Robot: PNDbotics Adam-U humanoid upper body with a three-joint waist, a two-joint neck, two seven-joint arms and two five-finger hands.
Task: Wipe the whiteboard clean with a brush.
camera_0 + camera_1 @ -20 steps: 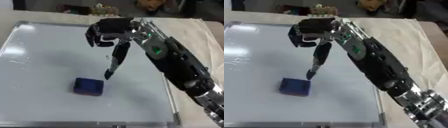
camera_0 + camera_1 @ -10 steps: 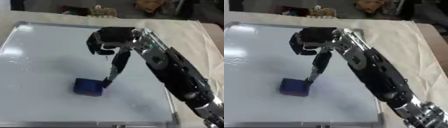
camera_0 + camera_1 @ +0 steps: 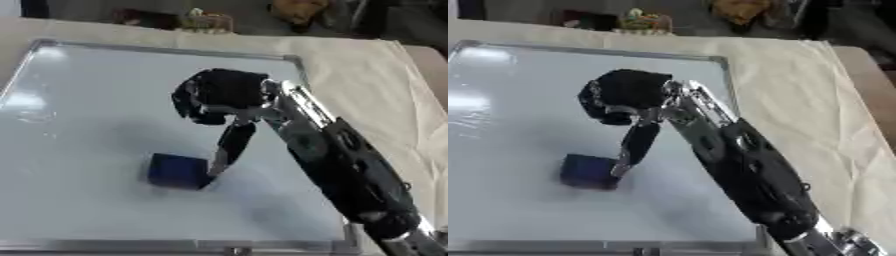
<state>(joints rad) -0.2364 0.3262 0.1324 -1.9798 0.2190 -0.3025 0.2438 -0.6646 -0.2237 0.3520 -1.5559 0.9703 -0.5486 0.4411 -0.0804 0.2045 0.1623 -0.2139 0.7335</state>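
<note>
The blue brush (image 3: 178, 171) lies on the board (image 3: 79, 100), left of centre toward the near edge; it looks blocky, its long axis unclear. A second ago the right hand (image 3: 219, 95) hung clear of it; now one straight finger (image 3: 229, 147) touches the brush's right side, the other fingers curled. The arm slants in from the lower right over the cloth-covered surface (image 3: 367, 85).

Dark blue block brush (image 3: 178, 171) lies flat on the whiteboard (image 3: 79, 100) — pale, metal-framed
</note>
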